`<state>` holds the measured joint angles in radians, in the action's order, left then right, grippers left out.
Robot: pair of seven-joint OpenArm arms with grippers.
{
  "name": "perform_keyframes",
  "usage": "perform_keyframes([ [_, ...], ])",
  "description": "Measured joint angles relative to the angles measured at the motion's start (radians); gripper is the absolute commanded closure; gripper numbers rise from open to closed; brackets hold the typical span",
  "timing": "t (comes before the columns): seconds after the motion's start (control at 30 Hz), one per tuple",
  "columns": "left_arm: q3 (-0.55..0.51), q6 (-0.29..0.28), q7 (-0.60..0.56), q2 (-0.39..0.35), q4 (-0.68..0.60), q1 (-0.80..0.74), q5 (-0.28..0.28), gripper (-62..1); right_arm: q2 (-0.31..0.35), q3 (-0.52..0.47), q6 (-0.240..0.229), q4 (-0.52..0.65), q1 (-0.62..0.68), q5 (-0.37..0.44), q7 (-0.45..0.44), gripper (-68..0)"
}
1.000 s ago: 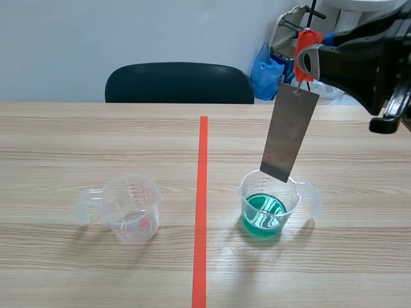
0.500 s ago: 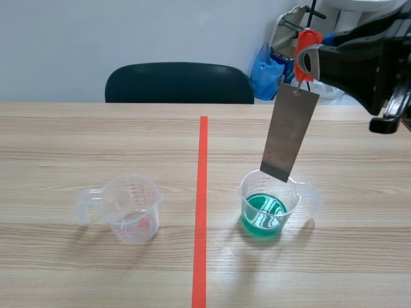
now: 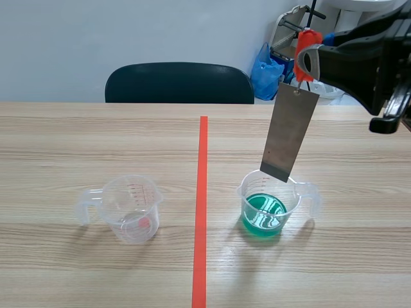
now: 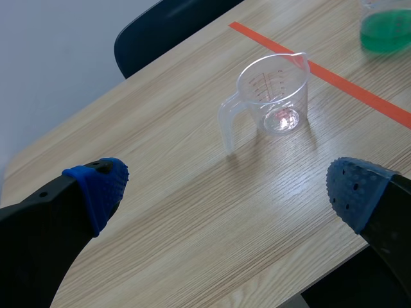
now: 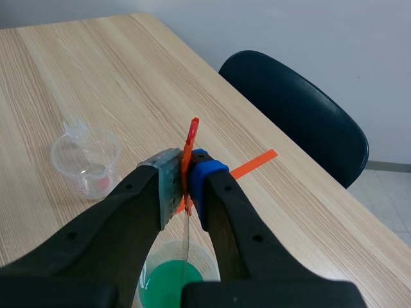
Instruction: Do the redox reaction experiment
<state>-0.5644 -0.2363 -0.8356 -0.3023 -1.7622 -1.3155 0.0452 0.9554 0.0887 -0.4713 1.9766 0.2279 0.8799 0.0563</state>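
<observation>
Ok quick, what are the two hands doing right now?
Left hand: open, empty.
Right hand: closed on the orange clip, metal strip hanging from it.

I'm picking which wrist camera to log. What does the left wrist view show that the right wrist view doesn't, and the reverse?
Only the left wrist view: the left gripper, open and holding nothing. Only the right wrist view: the right gripper shut on the orange-red clip, above the cup of green liquid. Both: that cup, the empty clear cup, the dark chair and the tape line.
</observation>
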Motion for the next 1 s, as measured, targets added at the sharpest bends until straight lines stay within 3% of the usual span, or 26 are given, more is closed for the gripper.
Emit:
perform_keyframes([
  [0.33, 0.000, -0.004, 0.000, 0.000, 0.000, 0.001, -0.026, -62.3, 0.000, 0.000, 0.000, 0.000, 0.000, 0.000, 0.000, -0.6],
  [0.5, 0.032, -0.107, 0.024, -0.044, 0.005, 0.092, -0.027, -62.3, 0.000, 0.000, 0.000, 0.000, 0.000, 0.000, 0.000, -0.6],
  [0.67, 0.182, -0.142, 0.205, -0.151, 0.006, 0.285, -0.027, -62.3, 0.000, 0.000, 0.000, 0.000, 0.000, 0.000, 0.000, -0.6],
  [0.77, 0.314, -0.150, 0.339, -0.211, 0.007, 0.432, -0.101, -48.4, 0.000, 0.000, 0.000, 0.000, 0.000, 0.000, 0.000, -0.6],
  [1.0, 0.595, -0.150, 0.581, -0.314, 0.026, 0.768, -0.274, -6.0, 0.000, 0.000, 0.000, 0.000, 0.000, 0.000, 0.000, -0.6],
])
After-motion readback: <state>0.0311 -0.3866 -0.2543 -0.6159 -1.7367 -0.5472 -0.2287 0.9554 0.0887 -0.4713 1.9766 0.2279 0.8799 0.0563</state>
